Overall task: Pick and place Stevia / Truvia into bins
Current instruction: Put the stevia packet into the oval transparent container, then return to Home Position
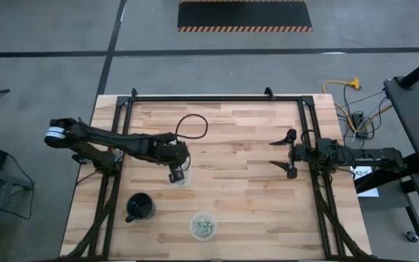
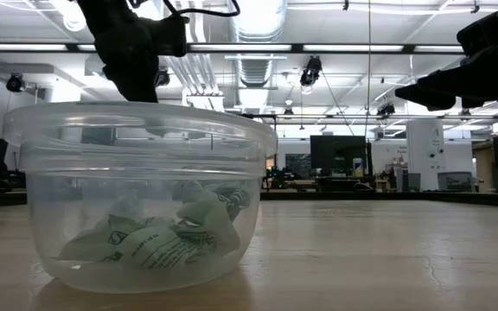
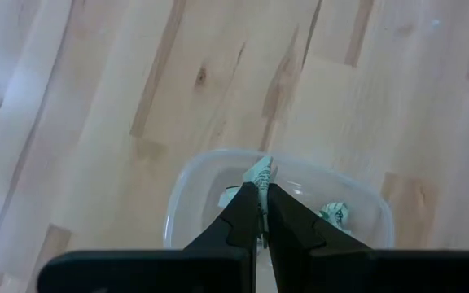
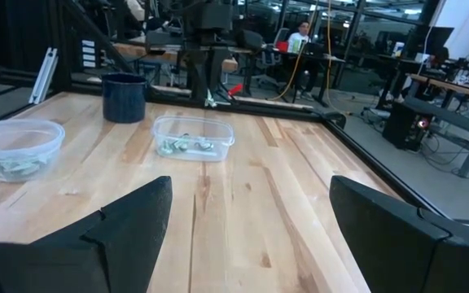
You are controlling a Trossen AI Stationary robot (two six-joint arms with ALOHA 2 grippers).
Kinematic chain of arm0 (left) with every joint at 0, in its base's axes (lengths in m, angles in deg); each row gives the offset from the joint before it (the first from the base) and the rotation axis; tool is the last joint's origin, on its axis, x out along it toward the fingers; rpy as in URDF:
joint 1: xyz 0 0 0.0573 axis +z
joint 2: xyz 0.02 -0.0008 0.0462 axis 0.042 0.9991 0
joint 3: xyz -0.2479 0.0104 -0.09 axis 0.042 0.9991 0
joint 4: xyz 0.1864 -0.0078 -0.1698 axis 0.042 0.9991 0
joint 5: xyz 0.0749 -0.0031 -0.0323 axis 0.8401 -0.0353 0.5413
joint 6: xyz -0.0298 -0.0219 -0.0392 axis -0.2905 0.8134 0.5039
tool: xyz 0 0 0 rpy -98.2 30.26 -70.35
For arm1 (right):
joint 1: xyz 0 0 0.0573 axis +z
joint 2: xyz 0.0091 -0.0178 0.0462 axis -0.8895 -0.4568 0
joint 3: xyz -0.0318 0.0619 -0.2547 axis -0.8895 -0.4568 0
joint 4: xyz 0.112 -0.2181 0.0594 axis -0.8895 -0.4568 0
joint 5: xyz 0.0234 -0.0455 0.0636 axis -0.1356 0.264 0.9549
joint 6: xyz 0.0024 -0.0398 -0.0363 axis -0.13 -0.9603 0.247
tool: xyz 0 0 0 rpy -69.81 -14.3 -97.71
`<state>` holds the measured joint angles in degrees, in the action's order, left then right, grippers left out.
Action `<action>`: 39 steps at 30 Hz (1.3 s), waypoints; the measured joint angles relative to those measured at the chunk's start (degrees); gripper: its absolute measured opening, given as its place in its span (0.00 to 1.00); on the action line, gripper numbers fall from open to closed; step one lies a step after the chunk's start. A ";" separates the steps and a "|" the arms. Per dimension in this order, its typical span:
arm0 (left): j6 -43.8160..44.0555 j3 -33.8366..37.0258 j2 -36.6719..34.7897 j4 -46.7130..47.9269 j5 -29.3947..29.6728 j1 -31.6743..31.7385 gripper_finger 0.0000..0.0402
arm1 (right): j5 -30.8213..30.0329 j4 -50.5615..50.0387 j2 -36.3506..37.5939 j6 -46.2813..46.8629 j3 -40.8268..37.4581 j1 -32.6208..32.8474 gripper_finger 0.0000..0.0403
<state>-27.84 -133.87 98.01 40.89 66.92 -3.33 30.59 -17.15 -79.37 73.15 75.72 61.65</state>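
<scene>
Left arm holds a sweetener packet over the square bin

The left arm reaches across the wooden table (image 1: 238,145), bent down at the wrist, so the left gripper (image 3: 260,189) hangs right above the squarish clear bin (image 3: 357,195). Its two fingers are pinched tight on a pale green sweetener packet (image 3: 259,172). Other packets (image 3: 335,214) already lie inside that bin. The round clear bin (image 1: 203,226) sits near the square bin, by the black mug (image 1: 140,207), with crumpled packets (image 2: 158,242) inside. The right gripper (image 1: 291,153) waits well apart from the square bin, stretched out flat, fingers spread wide with nothing between them.
</scene>
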 joint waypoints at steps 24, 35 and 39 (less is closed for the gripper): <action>-9.04 0.07 2.82 1.74 0.00 0.20 0.17 | 0.00 -0.02 -0.02 0.00 0.00 0.01 0.81; -9.08 0.04 2.82 0.93 0.01 0.21 0.27 | 0.00 -0.02 -0.02 0.00 0.00 0.02 0.81; -9.08 0.04 3.03 -2.37 -0.02 0.22 0.27 | 0.01 -0.02 -0.01 0.00 0.00 0.01 0.81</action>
<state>-36.92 -133.83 101.04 38.52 66.90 -3.11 30.61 -17.17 -79.38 73.15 75.72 61.66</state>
